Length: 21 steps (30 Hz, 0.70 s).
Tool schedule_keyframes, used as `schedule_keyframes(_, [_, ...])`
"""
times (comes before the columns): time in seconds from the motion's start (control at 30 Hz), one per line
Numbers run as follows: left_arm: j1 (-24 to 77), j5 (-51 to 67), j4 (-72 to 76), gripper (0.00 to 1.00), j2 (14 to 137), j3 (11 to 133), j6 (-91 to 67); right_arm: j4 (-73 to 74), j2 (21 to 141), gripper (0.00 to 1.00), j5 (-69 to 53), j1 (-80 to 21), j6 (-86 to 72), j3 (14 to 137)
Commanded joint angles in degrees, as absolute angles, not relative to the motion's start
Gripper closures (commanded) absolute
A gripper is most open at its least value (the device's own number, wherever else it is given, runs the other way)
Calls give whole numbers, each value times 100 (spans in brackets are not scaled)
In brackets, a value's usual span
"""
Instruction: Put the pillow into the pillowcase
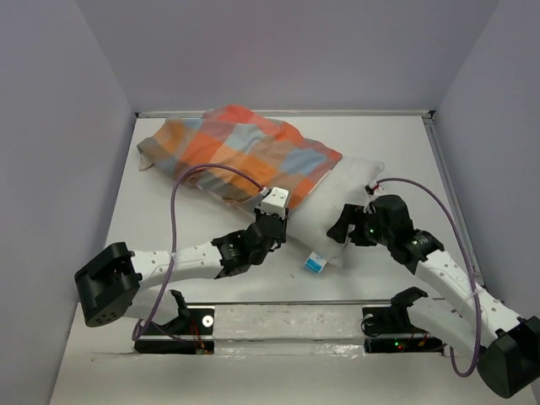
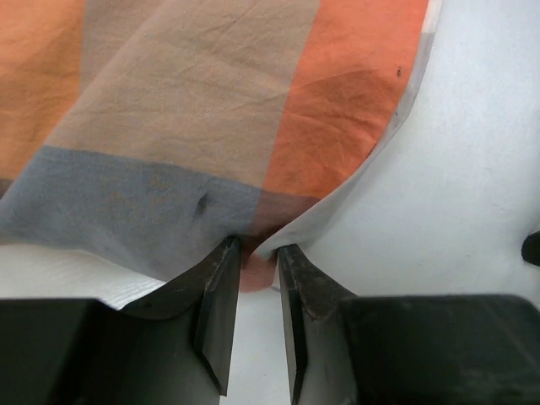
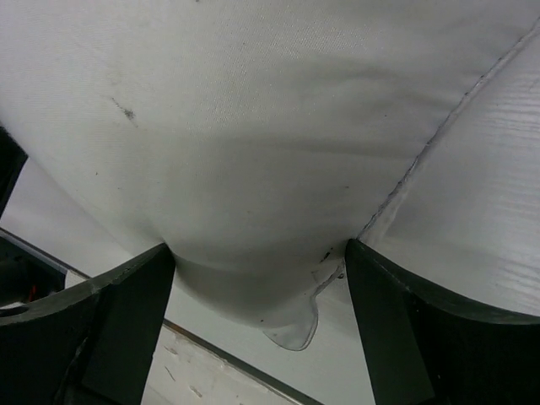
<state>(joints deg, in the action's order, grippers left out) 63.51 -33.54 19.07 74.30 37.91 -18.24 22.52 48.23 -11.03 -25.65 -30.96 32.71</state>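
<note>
The checked pillowcase (image 1: 236,148) lies at the back left with the white pillow (image 1: 337,202) partly inside; the pillow's bare end sticks out toward the right, its blue-and-white tag (image 1: 315,264) at the near edge. My left gripper (image 1: 272,221) sits at the case's open edge, shut on a fold of the pillowcase (image 2: 186,126), which is pinched between the jaws of the left gripper (image 2: 255,249). My right gripper (image 1: 348,226) is at the pillow's near right corner. In the right wrist view the pillow (image 3: 253,126) bulges between the jaws of the right gripper (image 3: 257,261), which press on both sides.
Grey walls enclose the table (image 1: 169,228) on the left, back and right. The arm bases and a clear strip (image 1: 287,316) run along the near edge. A purple cable (image 1: 181,190) loops above the left arm.
</note>
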Motion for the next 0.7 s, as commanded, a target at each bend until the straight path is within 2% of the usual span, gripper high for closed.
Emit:
schedule_keyframes(0.0, [6293,-3516,2188,68,7663,4034,-1582,1908,4913,13,-1335,-2628,-3216,3138])
schedule_keyframes(0.03, [6284,-3498,2188,72,7699,4043,-1573,1864,4957,13,-1336,-2628,-3243,3120])
schedule_keyframes(0.07, [6275,-3507,2197,86,7708,4069,-1573,1802,5061,13,-1423,-2680,-3269,3111])
schedule_keyframes(0.13, [6275,-3507,2206,100,7630,4078,-1573,1635,5185,12,-1537,-2733,-3313,3006])
schedule_keyframes(0.33, [6275,-3305,2127,100,6919,4183,-1476,706,5703,12,-1573,-3234,-3830,2681])
schedule_keyframes(0.4, [6275,-3077,2048,100,6716,4262,-1494,-170,5687,33,-1722,-3313,-4129,2549])
schedule_keyframes(0.43, [6275,-2998,2030,100,6645,4280,-1529,-393,5617,62,-1766,-3374,-4227,2558])
schedule_keyframes(0.5, [6275,-2831,1917,100,6461,4350,-1556,-790,5450,88,-1679,-3427,-4341,2645])
schedule_keyframes(0.53, [6275,-2769,1873,100,6408,4385,-1582,-782,5354,97,-1566,-3428,-4324,2733])
schedule_keyframes(0.57, [6275,-2690,1802,100,6346,4438,-1599,-765,5109,100,-1330,-3428,-4263,2820])
schedule_keyframes(0.67, [6275,-2182,1548,100,6109,4719,-1608,-467,4555,100,-783,-3428,-3947,3260])
